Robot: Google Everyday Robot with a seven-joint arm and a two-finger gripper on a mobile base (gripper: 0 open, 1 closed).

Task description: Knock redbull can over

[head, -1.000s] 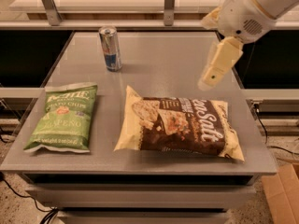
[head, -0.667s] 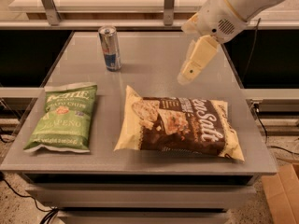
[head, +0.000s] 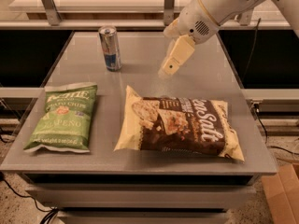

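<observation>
The redbull can (head: 110,48) stands upright at the far left of the grey table (head: 140,83). It is slim, silver and blue, with a silver top. My gripper (head: 169,69) hangs above the table's far middle, to the right of the can and clear of it by roughly two can widths. Its cream-coloured fingers (head: 176,56) point down and to the left. Nothing is held in it.
A green chip bag (head: 64,117) lies flat at the front left. A large brown and yellow chip bag (head: 180,124) lies at the front right, just below the gripper. A cardboard box (head: 282,192) sits on the floor at the right.
My gripper has moved left across the far side of the table, toward the can. The can and both bags have not moved.
</observation>
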